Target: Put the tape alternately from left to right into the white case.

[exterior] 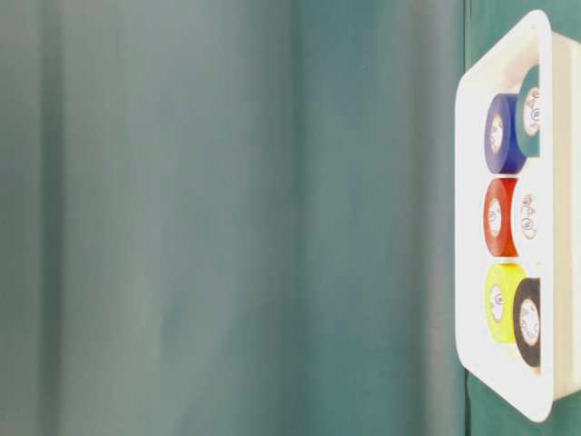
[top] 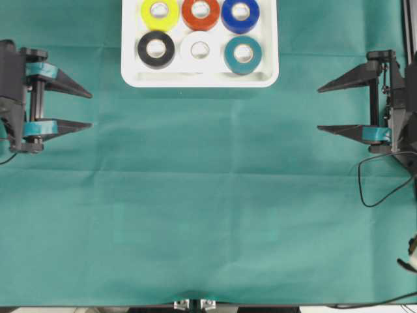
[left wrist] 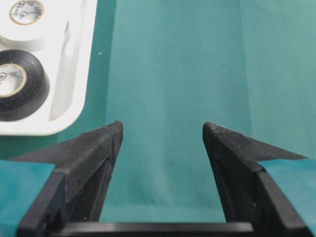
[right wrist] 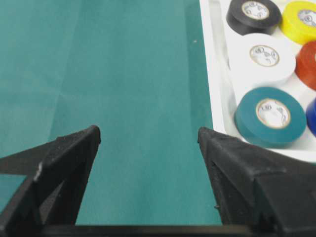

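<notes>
The white case (top: 199, 79) lies at the top middle of the green cloth. Inside it lie several rolls of tape: yellow (top: 159, 14), orange-red (top: 201, 12) and blue (top: 240, 14) in the back row, black (top: 156, 49), white (top: 200, 49) and teal (top: 243, 54) in the front row. My left gripper (top: 90, 110) rests at the left edge, open and empty. At the right edge my right gripper (top: 318, 108) is open too, with nothing between its fingers. Both are well apart from the case. The left wrist view catches the black roll (left wrist: 19, 84); the right wrist view catches the teal roll (right wrist: 270, 116).
A green cloth (top: 208, 215) covers the whole table. A black cable (top: 381, 189) loops on the cloth at the right edge, below the right arm.
</notes>
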`<state>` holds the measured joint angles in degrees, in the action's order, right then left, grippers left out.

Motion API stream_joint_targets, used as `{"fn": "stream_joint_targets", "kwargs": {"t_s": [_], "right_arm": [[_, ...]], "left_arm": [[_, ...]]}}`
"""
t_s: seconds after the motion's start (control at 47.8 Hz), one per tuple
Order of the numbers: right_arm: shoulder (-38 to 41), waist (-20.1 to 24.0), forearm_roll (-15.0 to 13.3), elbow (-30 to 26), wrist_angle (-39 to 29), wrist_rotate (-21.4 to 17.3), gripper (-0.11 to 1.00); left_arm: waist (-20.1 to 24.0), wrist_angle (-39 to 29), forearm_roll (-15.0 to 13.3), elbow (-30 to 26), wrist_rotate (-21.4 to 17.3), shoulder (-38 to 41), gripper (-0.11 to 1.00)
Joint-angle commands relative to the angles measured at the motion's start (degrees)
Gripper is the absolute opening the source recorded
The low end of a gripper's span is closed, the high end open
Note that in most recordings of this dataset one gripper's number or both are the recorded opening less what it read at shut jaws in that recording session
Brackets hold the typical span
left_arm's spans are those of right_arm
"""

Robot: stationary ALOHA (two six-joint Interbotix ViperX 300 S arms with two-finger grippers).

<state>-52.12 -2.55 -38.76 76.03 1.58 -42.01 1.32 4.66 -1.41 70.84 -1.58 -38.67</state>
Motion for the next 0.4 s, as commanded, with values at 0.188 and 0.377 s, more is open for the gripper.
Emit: {"fn": "stream_joint_targets", "kwargs": {"t_s": [0.188, 0.377], "right_arm": [[-2.29, 0.00, 0.26, 0.26, -0.88, -0.18, 0.87], [-2.90, -0.35, 0.35, 0.35, -1.14, -0.18, 0.87]], "left_arm": [[0.35, 0.44, 0.00, 2.55, -0.09, -6.50, 0.97], [0.53, 0.44, 0.09, 4.04, -0.09, -10.37, 0.97]]}}
